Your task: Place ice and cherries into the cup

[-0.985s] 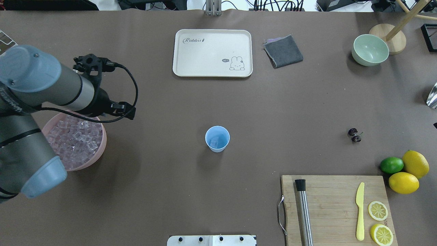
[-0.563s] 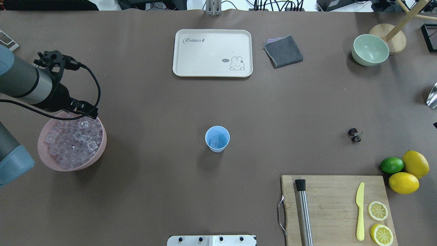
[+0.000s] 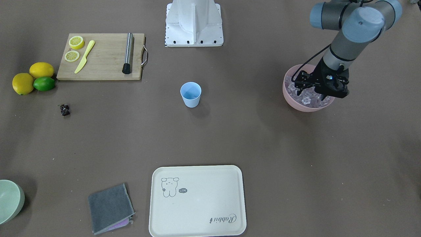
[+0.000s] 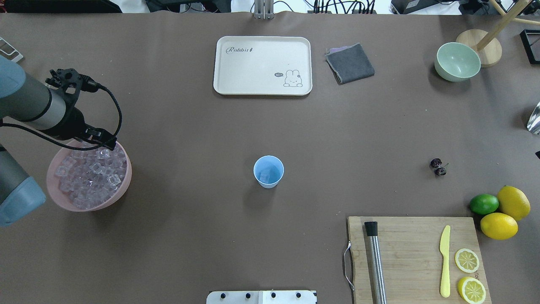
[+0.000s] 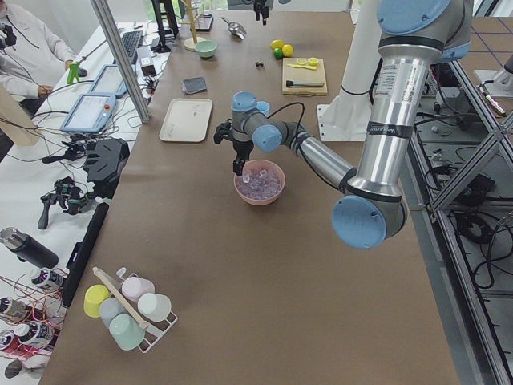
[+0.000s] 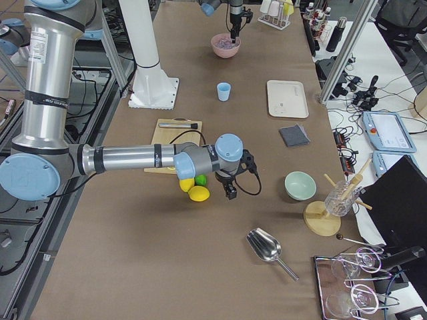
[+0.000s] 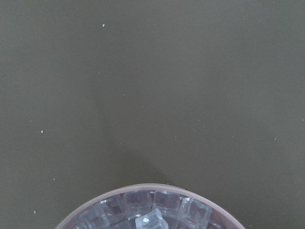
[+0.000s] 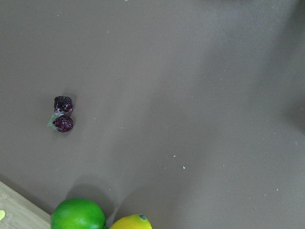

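The light blue cup (image 4: 268, 171) stands upright mid-table with one ice cube (image 4: 265, 176) inside. More ice (image 4: 90, 173) fills the pink bowl (image 4: 122, 185) at the left. My left gripper (image 3: 311, 94) hangs fingers down over the bowl's far part, just above the cubes, and looks open with nothing in it. The left wrist view shows only ice (image 7: 152, 217) and bare table. The dark cherries (image 4: 438, 167) lie on the table at the right, also in the right wrist view (image 8: 62, 114). My right gripper (image 6: 231, 193) hovers beside the lemons; it is empty, but I cannot tell whether it is open or closed.
A cream tray (image 4: 262, 65), grey cloth (image 4: 350, 63) and pale green bowl (image 4: 457, 61) sit along the far side. Near right is a cutting board (image 4: 413, 257) with a steel muddler (image 4: 375, 261), yellow knife (image 4: 444, 261) and lemon slices. Two lemons and a lime (image 4: 484, 204) lie beside it.
The left arm has swung back to the left, uncovering most of the pink bowl, and its wrist now sits over the bowl's far rim. Cup and cherries have not moved.
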Robot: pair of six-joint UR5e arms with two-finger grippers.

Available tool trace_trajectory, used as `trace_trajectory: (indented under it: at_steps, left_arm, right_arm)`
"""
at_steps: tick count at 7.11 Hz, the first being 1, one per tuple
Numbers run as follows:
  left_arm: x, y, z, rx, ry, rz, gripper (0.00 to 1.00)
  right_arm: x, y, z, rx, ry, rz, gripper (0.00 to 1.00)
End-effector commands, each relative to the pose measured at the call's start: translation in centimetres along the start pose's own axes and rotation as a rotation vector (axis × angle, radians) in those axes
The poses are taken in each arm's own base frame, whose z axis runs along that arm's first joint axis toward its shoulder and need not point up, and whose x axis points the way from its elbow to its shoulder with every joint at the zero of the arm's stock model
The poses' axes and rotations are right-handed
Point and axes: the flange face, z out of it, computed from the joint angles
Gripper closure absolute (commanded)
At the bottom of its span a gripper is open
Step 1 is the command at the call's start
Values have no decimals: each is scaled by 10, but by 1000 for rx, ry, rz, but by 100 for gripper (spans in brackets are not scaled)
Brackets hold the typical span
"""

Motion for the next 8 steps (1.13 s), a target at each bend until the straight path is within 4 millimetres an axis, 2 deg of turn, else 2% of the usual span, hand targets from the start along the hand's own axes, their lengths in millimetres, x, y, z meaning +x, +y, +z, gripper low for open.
trace_trajectory:
  at_steps: [1, 8]
  left_arm:
    - [-2, 2, 8, -16, -2, -10, 12]
    - [-10, 0, 37, -62, -26, -27, 12]
  right_arm:
    - [0, 0, 0, 0, 0, 0, 0]
    - [0, 4, 1, -4, 0, 5, 0]
